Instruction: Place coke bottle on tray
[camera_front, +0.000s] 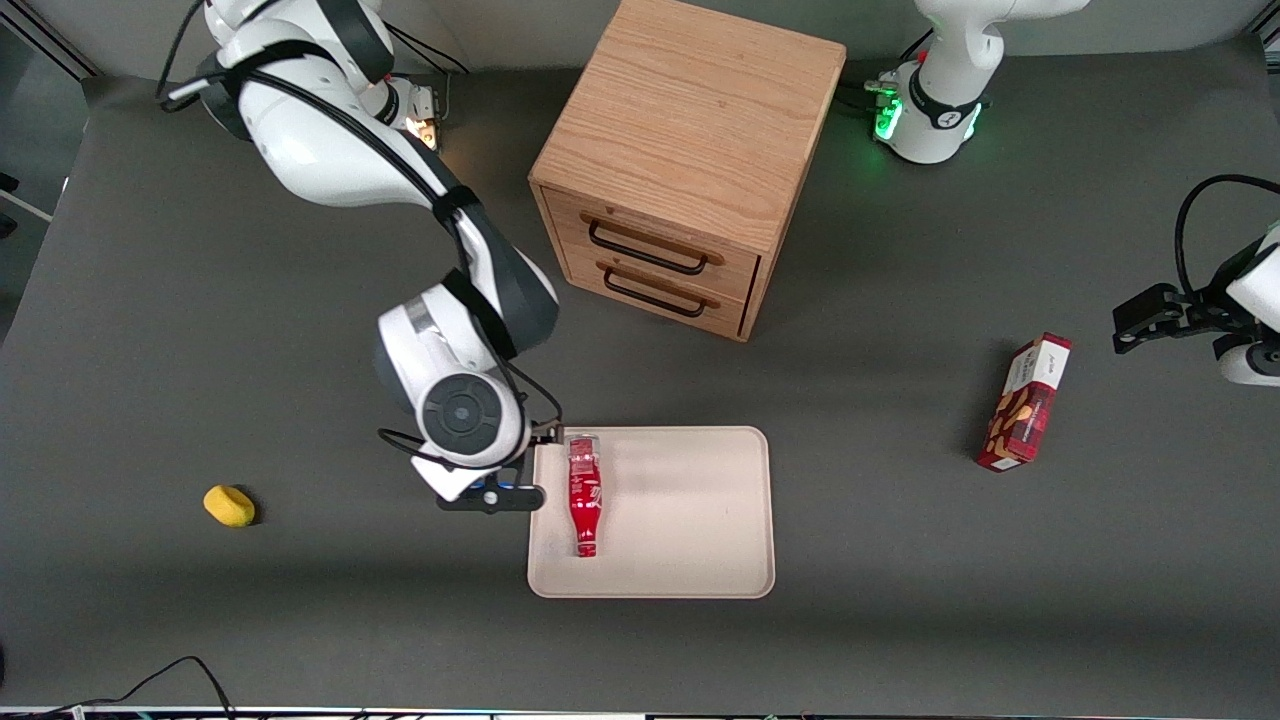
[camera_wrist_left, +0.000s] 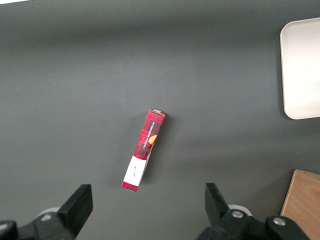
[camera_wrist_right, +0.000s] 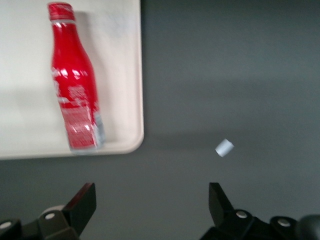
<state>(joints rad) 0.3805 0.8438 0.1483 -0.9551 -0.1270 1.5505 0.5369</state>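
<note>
The coke bottle (camera_front: 585, 495), red with white script, lies on its side on the cream tray (camera_front: 690, 520), close to the rim at the working arm's end. Its cap points toward the front camera. My right gripper (camera_front: 495, 495) hovers over the bare table just beside that tray rim, apart from the bottle. In the right wrist view the gripper (camera_wrist_right: 152, 192) is open with nothing between its dark fingers, and the bottle (camera_wrist_right: 75, 85) rests inside the tray (camera_wrist_right: 30, 135) near a rounded corner.
A wooden two-drawer cabinet (camera_front: 690, 160) stands farther from the front camera than the tray. A red snack box (camera_front: 1025, 405) lies toward the parked arm's end. A yellow lump (camera_front: 229, 505) sits toward the working arm's end. A small pale scrap (camera_wrist_right: 224, 147) lies on the table.
</note>
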